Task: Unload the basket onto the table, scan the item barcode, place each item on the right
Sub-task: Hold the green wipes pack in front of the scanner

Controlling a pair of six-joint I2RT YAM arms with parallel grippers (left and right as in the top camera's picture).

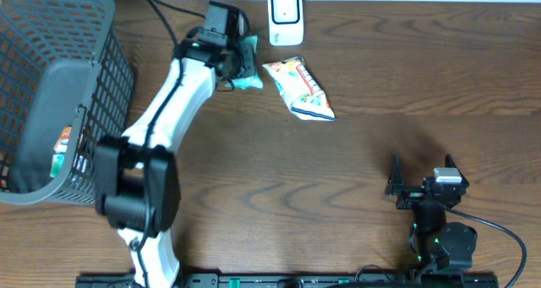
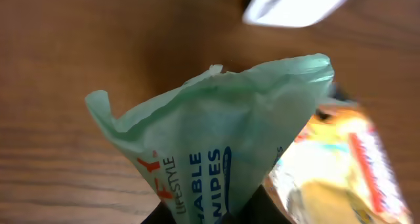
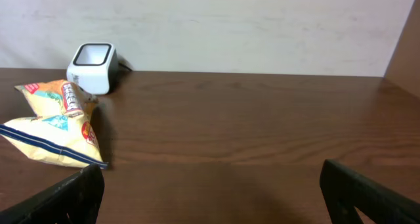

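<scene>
Basket (image 1: 110, 77) sits at left end of desk (image 1: 380, 85), a packet (image 1: 62, 144) inside it. Scanner (image 1: 286, 16) at far edge, centre. Snack bag (image 1: 300, 88) just in front of scanner. Wipes pack (image 1: 250, 75) just left of snack bag, in left end effector (image 1: 241, 64). Right end effector (image 1: 421, 176) at front right, well apart from them.

Soft even indoor light, overhead view moderately bright, weak shadow beside snack bag (image 1: 298, 88). Left wrist view blurred only in background: wipes pack (image 2: 216, 152) sharp, scanner (image 2: 295, 4) at upper right defocused and blown white. Right wrist view sharp, mild sheen on desk (image 3: 262, 138).
</scene>
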